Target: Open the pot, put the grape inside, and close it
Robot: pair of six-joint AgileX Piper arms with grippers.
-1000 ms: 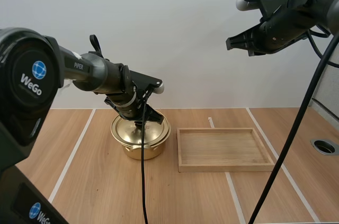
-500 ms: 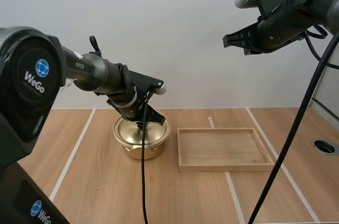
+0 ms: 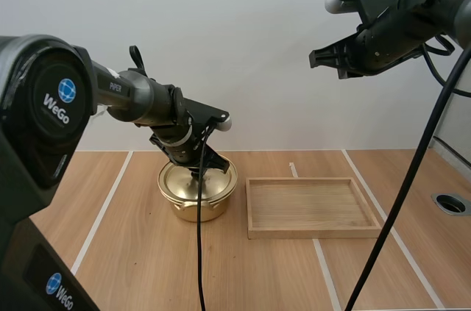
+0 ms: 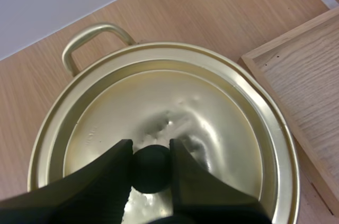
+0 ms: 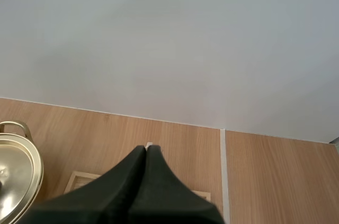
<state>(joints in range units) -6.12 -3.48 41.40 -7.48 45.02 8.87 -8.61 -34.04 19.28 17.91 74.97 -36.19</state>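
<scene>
A golden pot point(image 3: 197, 192) stands on the table left of centre with its golden lid point(image 4: 175, 123) seated on it. My left gripper point(image 3: 197, 172) is down on the lid, its two black fingers pinching the lid's black knob point(image 4: 152, 167). The pot's side handle point(image 4: 95, 36) shows beyond the lid. My right gripper point(image 3: 318, 58) hangs high above the table at the upper right, its fingers point(image 5: 142, 179) lying together as one dark wedge, holding nothing. The pot's rim point(image 5: 13, 176) is also visible far below the right gripper.
A shallow wooden tray point(image 3: 312, 206) lies just right of the pot, its corner point(image 4: 296, 75) close to the pot's rim. White tape lines cross the wooden table. A round hole point(image 3: 450, 203) sits in the tabletop at the far right.
The pot and my left gripper have stayed almost where they were. My right gripper has drifted a little to the left, still high up.
</scene>
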